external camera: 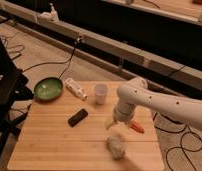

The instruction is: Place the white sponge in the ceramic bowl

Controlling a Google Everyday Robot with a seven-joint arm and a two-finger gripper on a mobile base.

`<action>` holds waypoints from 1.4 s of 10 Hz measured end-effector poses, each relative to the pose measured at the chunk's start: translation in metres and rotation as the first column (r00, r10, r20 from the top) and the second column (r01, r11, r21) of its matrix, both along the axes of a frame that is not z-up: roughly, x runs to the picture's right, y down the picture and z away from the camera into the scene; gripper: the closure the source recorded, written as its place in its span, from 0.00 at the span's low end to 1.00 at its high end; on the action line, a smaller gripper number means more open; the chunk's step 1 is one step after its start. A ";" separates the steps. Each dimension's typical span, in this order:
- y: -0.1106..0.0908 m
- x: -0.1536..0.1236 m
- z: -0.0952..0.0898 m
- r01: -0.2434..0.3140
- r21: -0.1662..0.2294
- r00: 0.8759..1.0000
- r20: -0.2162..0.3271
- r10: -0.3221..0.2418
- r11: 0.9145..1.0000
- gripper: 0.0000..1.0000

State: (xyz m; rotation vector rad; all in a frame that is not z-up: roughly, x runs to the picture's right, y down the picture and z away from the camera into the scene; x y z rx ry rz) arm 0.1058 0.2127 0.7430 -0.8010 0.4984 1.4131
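The white sponge (115, 146) is a greyish, rough block lying near the front edge of the wooden table (54, 140). The ceramic bowl (48, 88) is a shallow green dish at the table's far left corner. My white arm (144, 100) reaches in from the right. The gripper (115, 122) hangs just above and behind the sponge, apart from it, at the middle right of the table.
A white plastic cup (100, 93) and a white tube-like bottle (76, 90) lie at the back of the table. A black bar (77, 117) lies at the middle. An orange carrot-like object (136, 127) lies right of the gripper. Cables run on the floor.
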 end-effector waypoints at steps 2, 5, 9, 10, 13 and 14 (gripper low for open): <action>0.022 -0.005 0.009 -0.010 -0.057 1.000 -0.004 0.010 0.998 0.29; 0.058 -0.017 0.024 -0.019 -0.150 1.000 0.005 0.020 0.988 0.29; 0.085 -0.025 0.038 -0.001 -0.231 1.000 -0.005 0.000 0.973 0.42; 0.083 -0.023 0.041 0.001 -0.225 1.000 -0.018 -0.005 0.974 0.50; 0.067 -0.010 0.047 0.012 -0.174 0.998 -0.063 -0.023 0.985 0.80; 0.061 -0.012 0.047 0.005 -0.160 0.998 -0.068 -0.017 0.987 0.91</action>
